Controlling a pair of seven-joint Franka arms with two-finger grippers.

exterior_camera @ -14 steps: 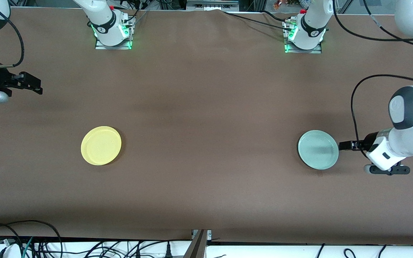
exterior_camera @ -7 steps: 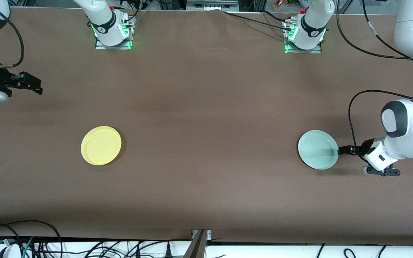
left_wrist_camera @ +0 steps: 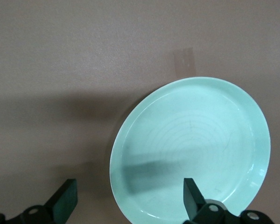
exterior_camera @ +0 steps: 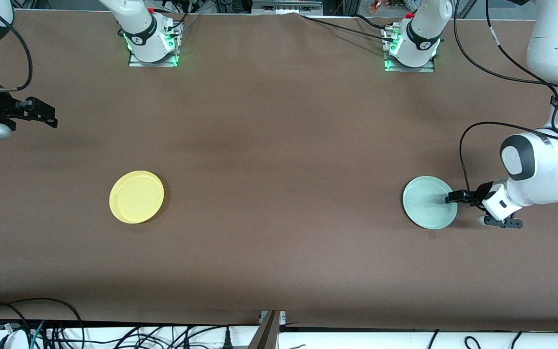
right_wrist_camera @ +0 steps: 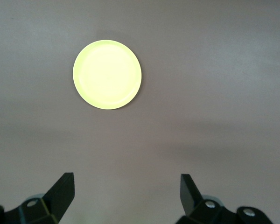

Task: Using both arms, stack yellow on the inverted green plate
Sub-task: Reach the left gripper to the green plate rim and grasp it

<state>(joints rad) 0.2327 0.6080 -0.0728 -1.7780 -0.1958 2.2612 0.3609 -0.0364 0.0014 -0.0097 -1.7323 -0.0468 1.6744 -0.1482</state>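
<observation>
My left gripper (exterior_camera: 455,197) hangs with fingers spread wide at the three o'clock edge of the green plate (exterior_camera: 429,209), one finger (left_wrist_camera: 192,199) over its rim. My right gripper (exterior_camera: 46,115) waits, fingers wide, over the table (exterior_camera: 279,145) at the right arm's end, with the yellow (exterior_camera: 136,197) at about four o'clock from it and well apart.

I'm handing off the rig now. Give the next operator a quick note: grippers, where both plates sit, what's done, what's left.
Left gripper: open, low at the rim of the green plate, one finger over the plate, nothing gripped.
Right gripper: open, empty, waiting at the right arm's end of the table.
Green plate: flat on the table, toward the left arm's end.
Yellow plate: flat on the table toward the right arm's end, untouched.
Done: approach to green only.
Left: grip and invert green, then stack yellow on it.
</observation>
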